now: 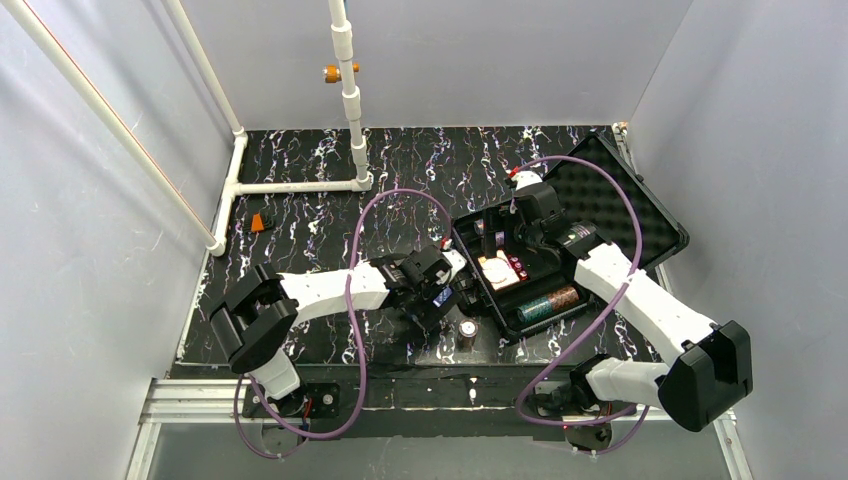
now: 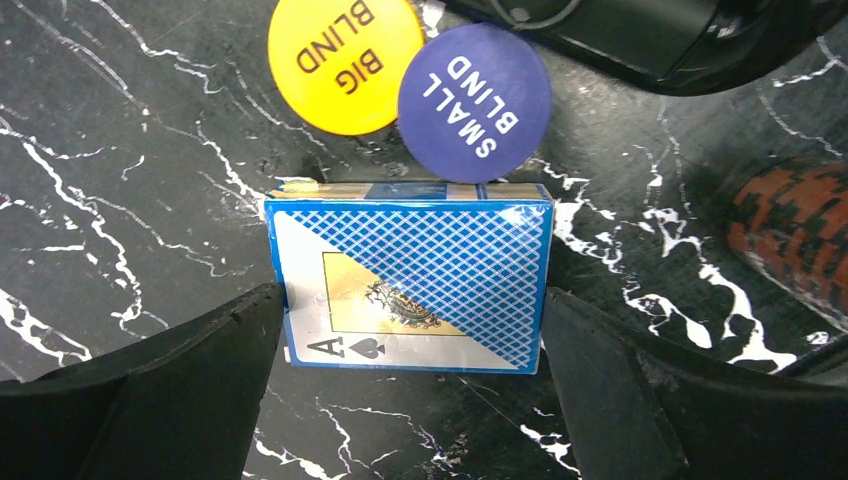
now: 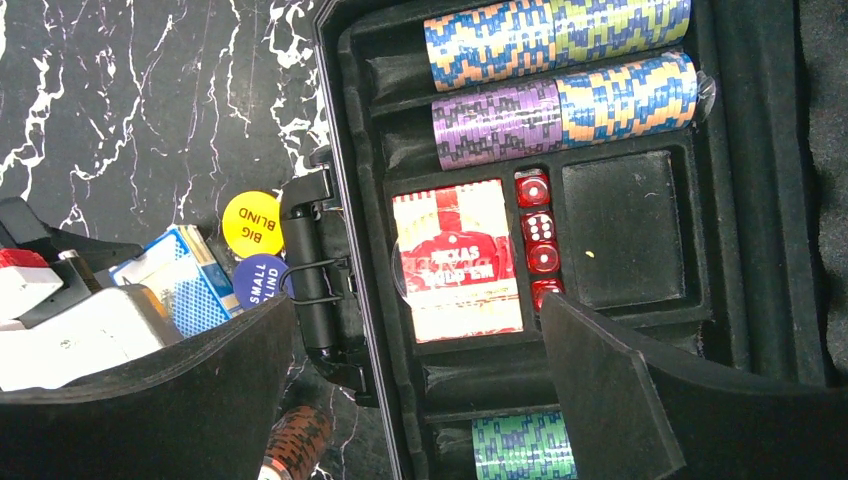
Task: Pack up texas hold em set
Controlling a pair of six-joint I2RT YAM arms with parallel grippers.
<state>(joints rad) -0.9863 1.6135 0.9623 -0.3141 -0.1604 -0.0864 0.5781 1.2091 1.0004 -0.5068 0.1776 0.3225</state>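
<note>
The black case (image 1: 668, 240) lies open at the right, its egg-crate foam lid (image 1: 610, 195) tipped back. In the right wrist view its tray (image 3: 740, 200) holds chip stacks (image 3: 560, 70), a red deck (image 3: 458, 260) and red dice (image 3: 540, 235). One square slot (image 3: 622, 228) is bare. My left gripper (image 2: 412, 295) is open and low over the table. Its fingertips (image 2: 270, 310) stand at the two short ends of the blue deck (image 2: 410, 270). The yellow button (image 2: 345, 60) and blue button (image 2: 475, 100) lie just beyond the deck. My right gripper (image 3: 416, 302) is open and empty above the tray.
An orange-black chip stack (image 1: 467, 333) lies on the table in front of the case's near-left corner, right of the left gripper (image 1: 440, 285). The case handle (image 3: 305, 270) sticks out toward the buttons. A white pipe frame (image 1: 300, 185) and a small orange object (image 1: 262, 222) are at back left.
</note>
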